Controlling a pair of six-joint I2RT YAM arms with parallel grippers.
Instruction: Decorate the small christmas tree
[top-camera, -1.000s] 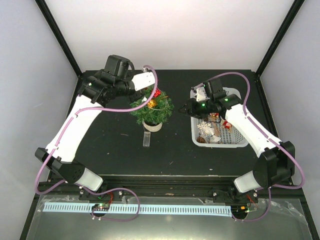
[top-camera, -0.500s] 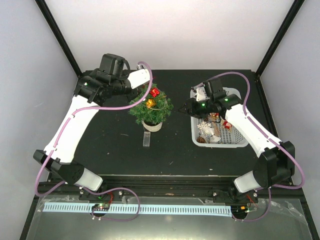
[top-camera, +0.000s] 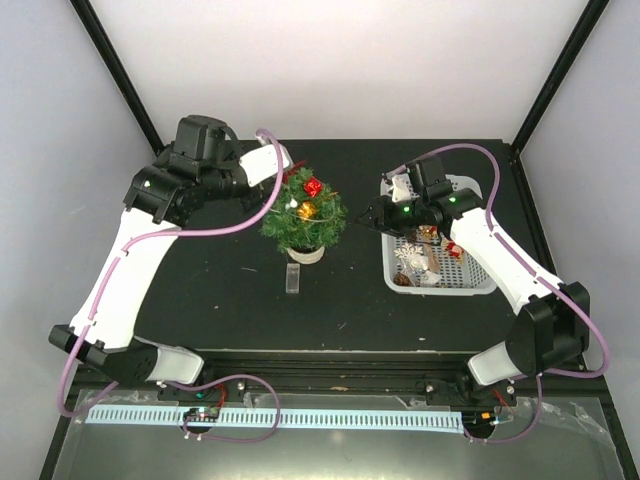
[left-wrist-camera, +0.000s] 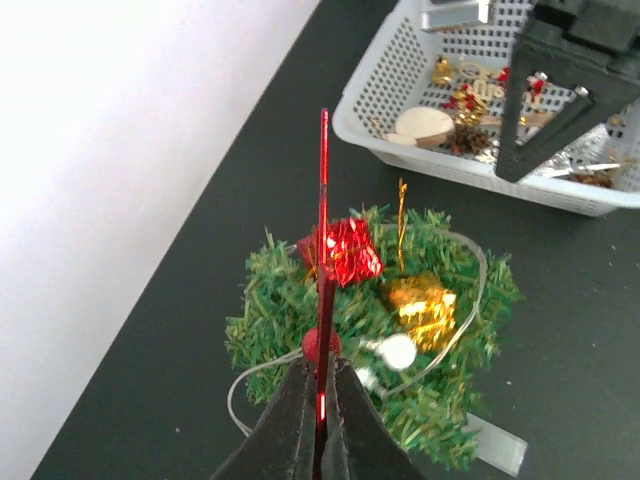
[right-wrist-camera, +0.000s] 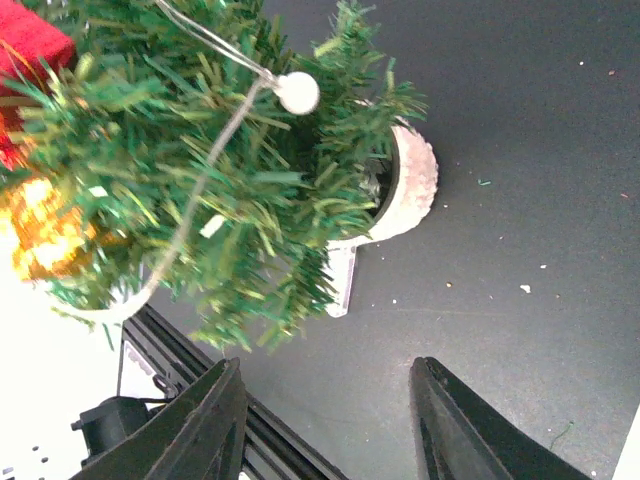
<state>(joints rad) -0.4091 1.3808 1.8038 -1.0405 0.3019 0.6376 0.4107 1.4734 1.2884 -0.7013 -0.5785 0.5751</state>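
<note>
- Small clear tag (top-camera: 292, 279) lies flat on table (top-camera: 220, 300), just in front of tree pot.
- Small christmas tree (top-camera: 303, 225) stands upright mid table, left of white basket (top-camera: 470, 287).
- Red gift (left-wrist-camera: 345, 250) and gold gift (left-wrist-camera: 420, 305) sit near top of tree.
- Basket holds more trinkets, likely next to go on.
- Right gripper (right-wrist-camera: 325, 385) hangs between tree and basket. Jaws spread, holding nothing, maybe waiting for its turn.
- Farther back, left gripper (left-wrist-camera: 320, 400) is over tree. Jaws pressed together, pinching thin red ornament (left-wrist-camera: 323, 200), likely to hang it on branch.
</note>
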